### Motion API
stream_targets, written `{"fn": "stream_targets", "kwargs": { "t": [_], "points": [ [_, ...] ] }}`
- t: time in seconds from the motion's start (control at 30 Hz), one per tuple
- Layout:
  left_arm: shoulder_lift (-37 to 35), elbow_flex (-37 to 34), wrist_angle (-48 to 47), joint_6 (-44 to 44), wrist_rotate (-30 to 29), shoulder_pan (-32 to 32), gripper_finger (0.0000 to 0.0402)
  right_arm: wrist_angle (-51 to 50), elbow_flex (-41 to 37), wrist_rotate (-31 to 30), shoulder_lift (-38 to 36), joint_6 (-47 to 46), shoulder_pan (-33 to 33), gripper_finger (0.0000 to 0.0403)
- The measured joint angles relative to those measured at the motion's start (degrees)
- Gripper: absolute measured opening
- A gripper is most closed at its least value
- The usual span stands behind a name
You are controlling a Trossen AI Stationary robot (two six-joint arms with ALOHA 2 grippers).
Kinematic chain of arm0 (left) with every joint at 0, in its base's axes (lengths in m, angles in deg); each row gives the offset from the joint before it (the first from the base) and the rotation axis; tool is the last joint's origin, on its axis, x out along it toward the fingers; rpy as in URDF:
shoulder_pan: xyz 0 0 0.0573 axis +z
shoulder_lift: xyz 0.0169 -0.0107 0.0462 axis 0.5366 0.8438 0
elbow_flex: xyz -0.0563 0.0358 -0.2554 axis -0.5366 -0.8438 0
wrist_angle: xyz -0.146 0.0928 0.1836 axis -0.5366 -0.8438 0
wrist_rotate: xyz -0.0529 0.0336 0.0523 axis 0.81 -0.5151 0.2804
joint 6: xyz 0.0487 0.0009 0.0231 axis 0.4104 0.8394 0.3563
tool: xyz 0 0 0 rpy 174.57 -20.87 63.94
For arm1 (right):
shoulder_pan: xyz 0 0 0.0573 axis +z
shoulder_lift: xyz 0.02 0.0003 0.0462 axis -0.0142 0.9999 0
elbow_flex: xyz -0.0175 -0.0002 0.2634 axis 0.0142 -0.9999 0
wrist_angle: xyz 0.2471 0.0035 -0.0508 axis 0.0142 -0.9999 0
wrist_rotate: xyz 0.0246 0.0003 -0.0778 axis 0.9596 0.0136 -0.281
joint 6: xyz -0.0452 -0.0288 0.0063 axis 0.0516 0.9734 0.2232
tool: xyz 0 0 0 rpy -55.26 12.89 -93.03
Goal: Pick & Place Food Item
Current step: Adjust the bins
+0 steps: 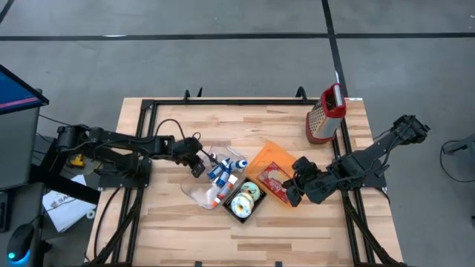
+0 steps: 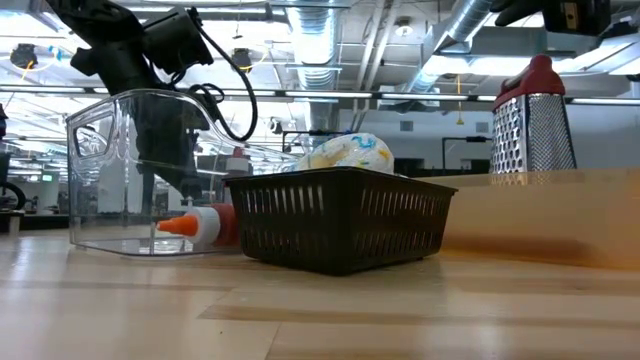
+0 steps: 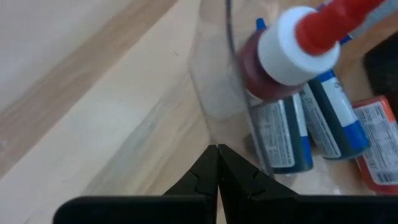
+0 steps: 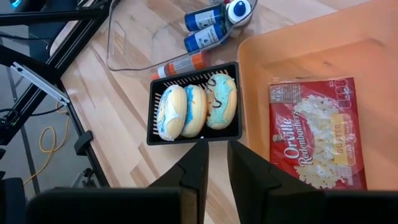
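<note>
Black basket (image 2: 340, 220) of donuts (image 4: 196, 109) sits nearest, long axis aimed at the worktop's (image 1: 163, 230) front-left corner, right tool (image 1: 294, 190) beside it slightly parted, empty, left tool (image 1: 199, 167) shut by the clear bin (image 2: 110, 180).

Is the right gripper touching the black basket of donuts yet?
Apart. The right wrist view shows the right gripper clear of the black basket, wood visible between its fingertips and the rim.
</note>
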Motion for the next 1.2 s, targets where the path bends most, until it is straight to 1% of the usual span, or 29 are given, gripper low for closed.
{"fn": "stream_targets", "kwargs": {
  "t": [0.13,0.23,0.33,0.43,0.53,0.67,0.83,0.93,1.07,1.13,1.2],
  "points": [
    [0.0,0.0,0.2,0.1,0.3,0.0,0.0000,-1.4,0.0,0.0,0.0,-1.5,0.0,0.0054],
    [0.0,0.0,2.4,2.9,1.4,0.0,0.0000,-3.1,0.0,-0.2,0.0,-2.5,0.0,0.0054],
    [0.0,0.3,3.3,3.3,1.9,0.1,0.0000,-5.2,0.0,-0.9,0.0,-4.7,0.0,0.0054],
    [0.0,0.3,2.7,3.4,2.2,0.5,0.0000,-8.9,0.0,-1.0,0.0,-9.5,0.0,0.0054],
    [0.0,0.3,2.5,3.5,2.2,0.5,0.0000,-14.2,0.0,-0.8,0.0,-16.3,0.1,0.0054],
    [-1.1,0.3,1.2,3.3,2.2,0.5,0.0000,-20.0,0.0,1.8,0.0,-24.6,2.5,0.0047],
    [-5.3,0.3,0.4,3.2,0.4,0.5,0.0000,-22.3,0.0,3.3,0.4,-31.9,7.4,0.0021],
    [-8.9,0.3,-1.9,3.1,-2.0,0.5,0.0000,-25.2,-0.8,3.5,1.4,-34.5,8.2,0.0004],
    [-13.7,0.3,-3.7,2.3,-2.9,0.5,0.0000,-29.2,-5.1,3.4,2.6,-36.4,5.5,0.0001],
    [-16.0,0.3,-3.7,1.3,-3.1,0.5,0.0000,-28.5,-8.3,3.5,2.6,-36.4,3.1,0.0001],
    [-18.0,0.3,-3.6,0.4,-3.2,0.5,0.0000,-25.2,-11.2,3.5,2.4,-35.1,0.6,0.0001]
  ]
}}
